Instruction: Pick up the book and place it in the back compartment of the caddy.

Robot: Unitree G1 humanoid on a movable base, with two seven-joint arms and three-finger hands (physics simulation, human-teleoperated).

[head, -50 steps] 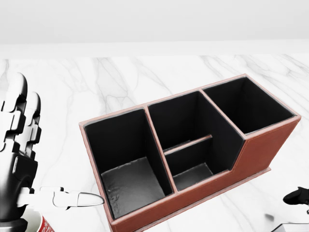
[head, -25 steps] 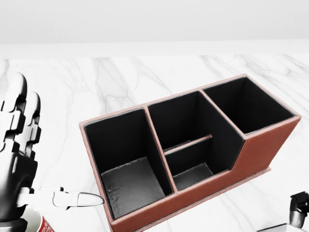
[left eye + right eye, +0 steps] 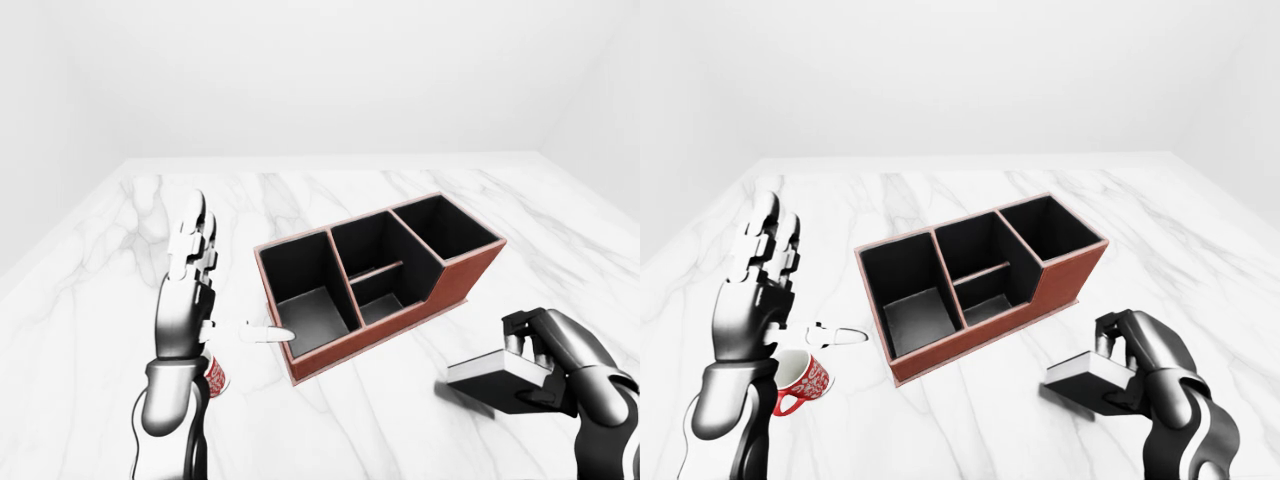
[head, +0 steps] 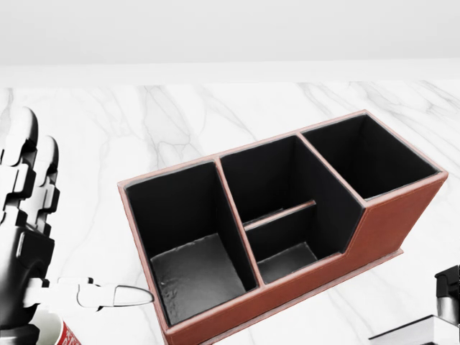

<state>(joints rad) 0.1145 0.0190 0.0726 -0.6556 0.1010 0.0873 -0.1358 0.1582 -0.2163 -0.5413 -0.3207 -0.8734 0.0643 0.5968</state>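
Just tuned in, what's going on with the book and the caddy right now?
The right hand is closed on the book, holding it above the marble table at the lower right of the eye views, off to the side of the caddy. All the caddy's compartments look empty. The left hand is raised and open beside the caddy's left end, with a red mug under it.

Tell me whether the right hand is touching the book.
Touching. The right-eye view shows the right hand with fingers wrapped over the book, lifted off the marble.
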